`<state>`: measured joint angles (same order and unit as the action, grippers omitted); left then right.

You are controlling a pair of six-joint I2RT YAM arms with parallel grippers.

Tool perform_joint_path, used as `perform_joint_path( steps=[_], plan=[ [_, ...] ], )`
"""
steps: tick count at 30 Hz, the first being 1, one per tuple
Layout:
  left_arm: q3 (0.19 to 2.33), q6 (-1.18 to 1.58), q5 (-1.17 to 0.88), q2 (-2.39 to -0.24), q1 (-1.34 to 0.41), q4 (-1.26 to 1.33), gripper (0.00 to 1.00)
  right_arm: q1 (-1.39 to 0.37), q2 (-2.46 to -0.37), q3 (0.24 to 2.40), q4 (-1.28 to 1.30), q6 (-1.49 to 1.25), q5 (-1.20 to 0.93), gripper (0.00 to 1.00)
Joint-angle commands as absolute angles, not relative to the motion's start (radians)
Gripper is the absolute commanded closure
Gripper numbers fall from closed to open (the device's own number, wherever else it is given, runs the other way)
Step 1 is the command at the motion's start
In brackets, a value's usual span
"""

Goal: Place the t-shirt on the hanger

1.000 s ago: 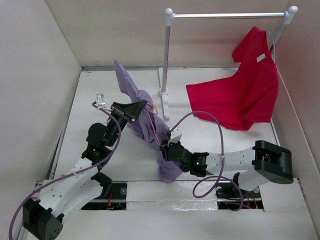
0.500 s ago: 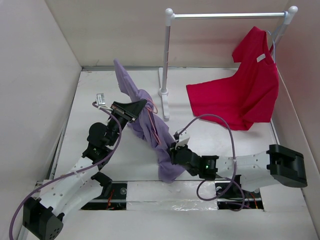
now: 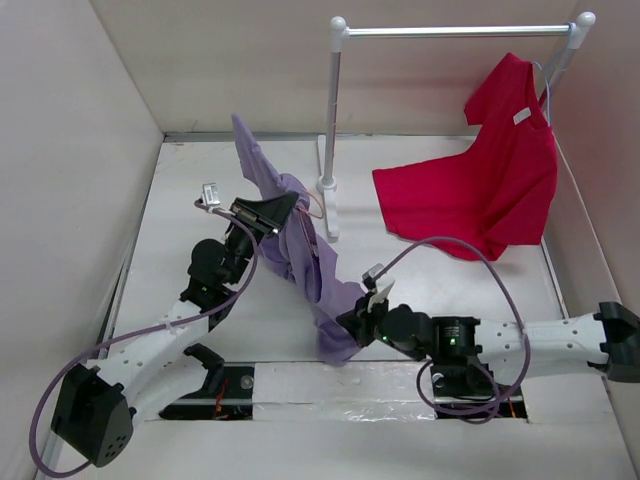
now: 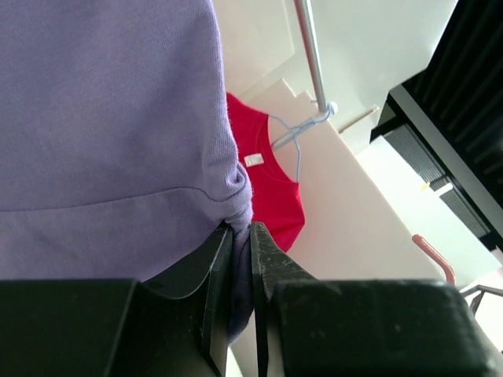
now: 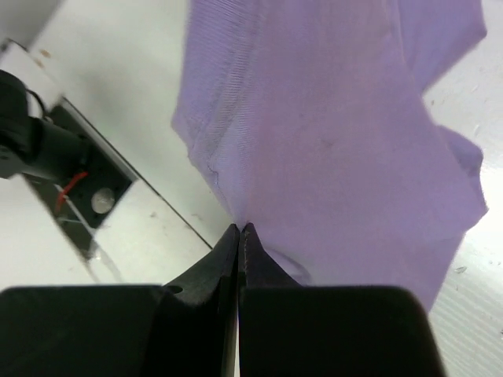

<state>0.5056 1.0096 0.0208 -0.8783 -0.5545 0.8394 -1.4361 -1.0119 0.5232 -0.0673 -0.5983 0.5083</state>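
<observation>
The lavender t-shirt point(image 3: 310, 265) hangs in a long twisted band from the back of the table to the near edge. My left gripper point(image 3: 283, 207) is shut on a fold of its upper part, seen close in the left wrist view point(image 4: 240, 236) with the cloth point(image 4: 110, 118) filling the left. My right gripper point(image 3: 350, 322) is shut on the shirt's lower part; its closed tips point(image 5: 240, 229) pinch the cloth point(image 5: 338, 118). Only a thin pink loop of the hanger point(image 3: 314, 206) shows beside the left gripper, and a pink curved end point(image 4: 432, 253); the rest is hidden in the shirt.
A white rail stand point(image 3: 333, 120) stands at the back middle, its bar running right. A bright red t-shirt point(image 3: 470, 190) hangs from it on a light blue hanger point(image 4: 302, 129) and spreads onto the table. Walls close in the left, back and right.
My right arm has stretched out low along the near edge, and its gripper has moved right and nearer with the shirt's lower part. My left gripper has shifted slightly right and back.
</observation>
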Motion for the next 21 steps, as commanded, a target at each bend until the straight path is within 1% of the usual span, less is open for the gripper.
perform_joint_path(
  steps=[1, 5, 8, 10, 13, 17, 19, 21],
  plan=[
    [0.465, 1.029, -0.041, -0.885, -0.551, 1.018, 1.0, -1.447, -0.933, 0.589, -0.043, -0.555, 0.526, 1.0],
    [0.402, 1.074, -0.086, -0.896, -0.551, 1.04, 1.0, -1.398, -0.93, 0.704, -0.028, -0.467, 0.48, 1.0],
    [0.382, 1.101, -0.107, -0.896, -0.56, 1.025, 1.0, -1.379, -0.985, 0.773, -0.023, -0.454, 0.447, 1.0],
    [0.371, 1.109, -0.126, -0.888, -0.56, 1.012, 1.0, -1.37, -1.053, 0.77, -0.066, -0.462, 0.379, 1.0],
    [0.345, 1.132, -0.156, -0.868, -0.56, 0.997, 1.0, -1.358, -1.161, 0.746, -0.078, -0.512, 0.342, 1.0],
    [0.304, 1.164, -0.21, -0.857, -0.56, 0.983, 1.0, -1.358, -1.23, 0.686, -0.147, -0.587, 0.304, 1.0],
    [0.29, 1.177, -0.245, -0.864, -0.56, 0.974, 1.0, -1.358, -1.232, 0.673, -0.141, -0.601, 0.311, 1.0],
    [0.278, 1.177, -0.267, -0.864, -0.56, 0.953, 1.0, -1.358, -1.204, 0.664, -0.138, -0.612, 0.327, 0.88]
  ],
)
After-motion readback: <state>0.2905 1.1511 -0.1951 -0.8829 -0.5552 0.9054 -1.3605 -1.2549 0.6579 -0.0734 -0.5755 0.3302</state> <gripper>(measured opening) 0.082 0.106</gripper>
